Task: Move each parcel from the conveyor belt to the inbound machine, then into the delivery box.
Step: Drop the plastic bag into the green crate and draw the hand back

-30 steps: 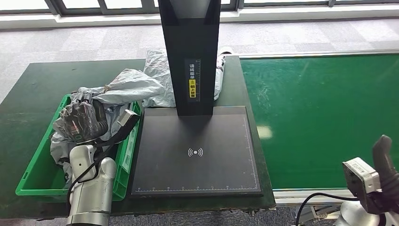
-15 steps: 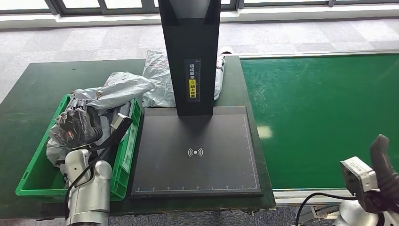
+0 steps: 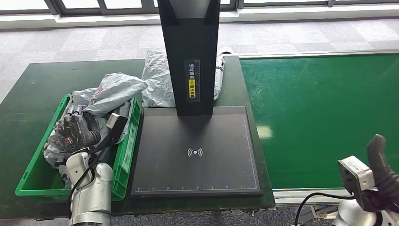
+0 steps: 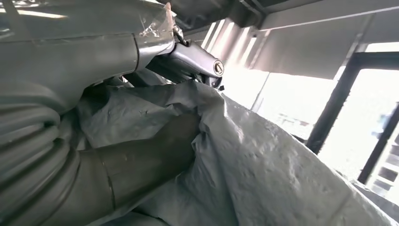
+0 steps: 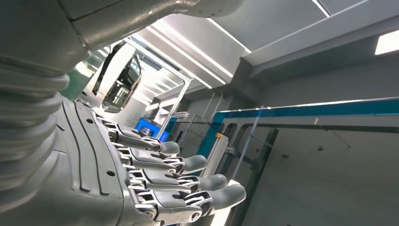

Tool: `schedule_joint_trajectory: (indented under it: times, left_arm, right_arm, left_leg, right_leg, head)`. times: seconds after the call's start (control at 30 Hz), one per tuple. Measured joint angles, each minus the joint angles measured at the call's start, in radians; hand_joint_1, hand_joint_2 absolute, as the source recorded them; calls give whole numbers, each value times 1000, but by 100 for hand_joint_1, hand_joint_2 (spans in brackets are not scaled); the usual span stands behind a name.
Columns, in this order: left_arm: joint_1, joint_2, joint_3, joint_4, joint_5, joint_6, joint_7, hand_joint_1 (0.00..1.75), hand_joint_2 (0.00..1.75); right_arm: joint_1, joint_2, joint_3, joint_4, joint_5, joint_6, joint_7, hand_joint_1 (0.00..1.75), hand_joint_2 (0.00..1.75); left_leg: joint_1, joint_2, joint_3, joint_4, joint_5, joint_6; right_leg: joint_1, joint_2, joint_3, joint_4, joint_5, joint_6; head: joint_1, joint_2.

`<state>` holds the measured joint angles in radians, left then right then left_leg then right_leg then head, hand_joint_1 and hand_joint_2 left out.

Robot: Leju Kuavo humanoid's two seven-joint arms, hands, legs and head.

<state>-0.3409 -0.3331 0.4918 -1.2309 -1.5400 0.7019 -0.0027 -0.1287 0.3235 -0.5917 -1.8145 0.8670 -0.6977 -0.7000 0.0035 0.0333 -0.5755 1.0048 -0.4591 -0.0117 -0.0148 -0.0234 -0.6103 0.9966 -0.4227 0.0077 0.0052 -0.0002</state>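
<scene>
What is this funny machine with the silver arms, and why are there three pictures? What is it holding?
It is a robot shaped a bit like a person, and each picture comes from one of its cameras. The big picture looks down from high on its body. The other two come from small cameras at its wrists, so they look tilted and very close.

Its left hand grips a crinkly grey plastic parcel bag over the green plastic delivery box. In the left wrist picture that bag bulges right against the hand. Its right hand holds nothing, fingers stretched out, low beside the green conveyor belt.

The flat black scanning plate with the tall black post is the inbound machine. Another grey parcel bag lies behind the post.
</scene>
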Motion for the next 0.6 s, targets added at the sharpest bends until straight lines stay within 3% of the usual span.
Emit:
schedule_joint_trajectory:
  times: [0.1, 0.27, 0.3, 0.4, 0.43, 0.5, 0.6]
  left_arm:
    - [-2, 2, 39, 1, 26, 0, -17, 175, 175]
    - [-36, 0, 192, -20, 117, 0, -200, 175, 175]
    - [-45, -1, 228, -24, 131, 0, -233, 131, 175]
    - [-70, -2, 313, -31, 156, 0, -293, 0, 44]
    - [-76, -2, 334, -33, 168, 0, -311, 0, 0]
    - [-85, -3, 374, -43, 225, 0, -381, 0, 0]
    - [-117, -4, 464, -49, 356, 0, -565, 0, 0]
  right_arm:
    - [-1, 0, 0, 9, 3, 0, 0, 0, 175]
    - [-1, -1, -2, 19, 5, 0, 0, 0, 175]
    - [-1, -1, -4, 20, 4, 0, 0, 0, 175]
    - [0, -1, -14, 23, 2, 0, 0, 0, 175]
    - [0, -1, -17, 25, 2, 0, 0, 0, 175]
    - [0, -1, -22, 29, 2, 0, 0, 0, 175]
    - [-2, -1, -31, 39, 5, 0, 0, 0, 175]
  left_leg:
    - [0, 0, 0, 0, 0, 0]
    - [0, 0, 0, 0, 0, 0]
    - [0, 0, 1, 0, 0, 0]
    - [0, -1, 1, 0, 0, 0]
    - [0, -1, 1, 0, 0, 0]
    - [0, -1, 1, 0, 1, -1]
    - [0, -2, 0, 0, 1, 0]
  right_leg:
    - [0, 0, 0, 0, 0, 0]
    - [0, 0, 0, 0, 0, 0]
    - [0, 0, 0, 0, 0, 0]
    - [0, -1, 0, 0, 0, 0]
    - [0, -1, 1, 0, -1, 0]
    - [0, -2, 1, 0, -1, 0]
    - [0, -3, 1, 0, -1, 0]
  head:
    - [0, 0]
    - [0, 0]
    - [0, 0]
    - [0, 0]
    - [0, 0]
    - [0, 0]
    - [0, 0]
